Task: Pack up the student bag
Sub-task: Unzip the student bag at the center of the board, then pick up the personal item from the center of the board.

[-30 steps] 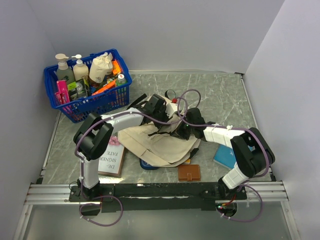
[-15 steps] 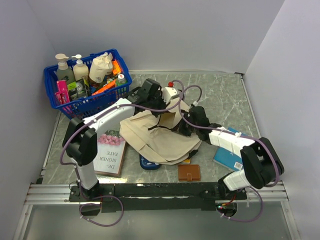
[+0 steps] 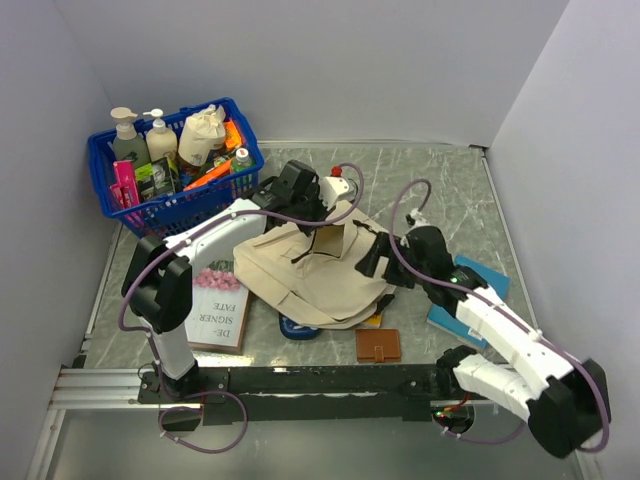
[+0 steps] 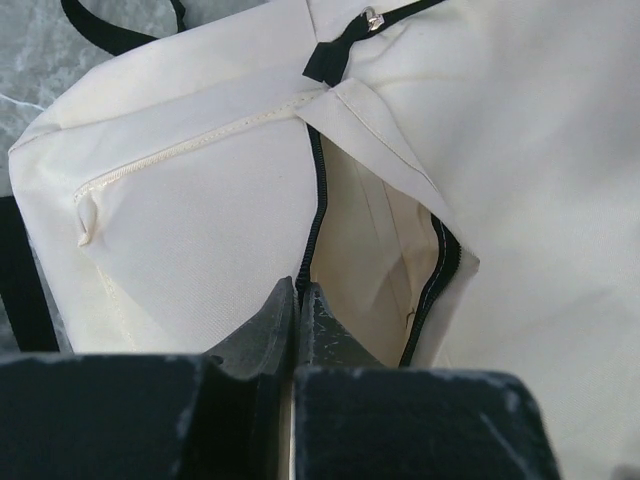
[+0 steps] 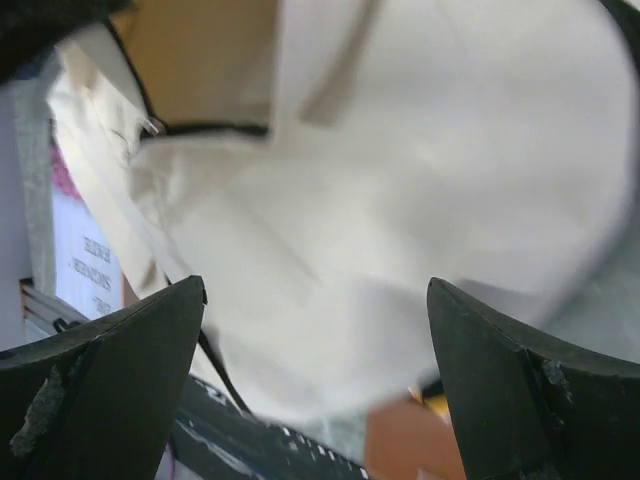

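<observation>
Bag place: the student bag [image 3: 310,280] lies at the middle of the marble table [image 3: 450,190].
Bag axis: long axis runs roughly 9 to 3 o'clock. The unzipped mouth faces 12 o'clock, with the black straps at that end.
Left arm: it rises from its 7 o'clock base and bends over to the bag's 12 o'clock edge.
Left gripper [image 4: 297,300]: fingers pressed together, pinching the zip edge of the mouth.
Right arm: it stretches low from its 5 o'clock base to the bag's 3 o'clock side.
Right gripper [image 5: 316,290]: fingers spread wide and holding nothing, the bag's cloth in front of them.
</observation>
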You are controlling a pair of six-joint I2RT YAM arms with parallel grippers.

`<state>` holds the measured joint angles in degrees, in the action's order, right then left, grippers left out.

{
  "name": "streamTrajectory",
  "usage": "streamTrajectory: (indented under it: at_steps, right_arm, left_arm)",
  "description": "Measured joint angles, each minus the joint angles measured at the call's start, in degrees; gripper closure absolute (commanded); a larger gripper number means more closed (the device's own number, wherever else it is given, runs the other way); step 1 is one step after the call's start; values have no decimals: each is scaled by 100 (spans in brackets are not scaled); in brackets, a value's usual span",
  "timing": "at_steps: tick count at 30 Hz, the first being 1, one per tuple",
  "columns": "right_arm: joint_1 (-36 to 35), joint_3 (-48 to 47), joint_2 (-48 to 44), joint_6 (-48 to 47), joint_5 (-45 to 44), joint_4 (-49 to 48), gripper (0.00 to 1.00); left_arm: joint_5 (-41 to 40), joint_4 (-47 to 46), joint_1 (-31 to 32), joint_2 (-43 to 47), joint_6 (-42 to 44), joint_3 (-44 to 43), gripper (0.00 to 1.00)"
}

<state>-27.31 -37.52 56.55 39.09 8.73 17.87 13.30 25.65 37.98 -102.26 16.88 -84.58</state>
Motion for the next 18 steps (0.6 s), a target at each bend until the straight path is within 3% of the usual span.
streamTrajectory:
  at_steps: [10,18]
  right_arm:
    - [85,909,-1150,249,-39,2286,12]
    - [83,1276,-1325,549,101,2876,12]
  left_arm:
    - [-70,-87,-28,0,26,-26,99]
    - [-70,-87,-28,0,37,-107,99]
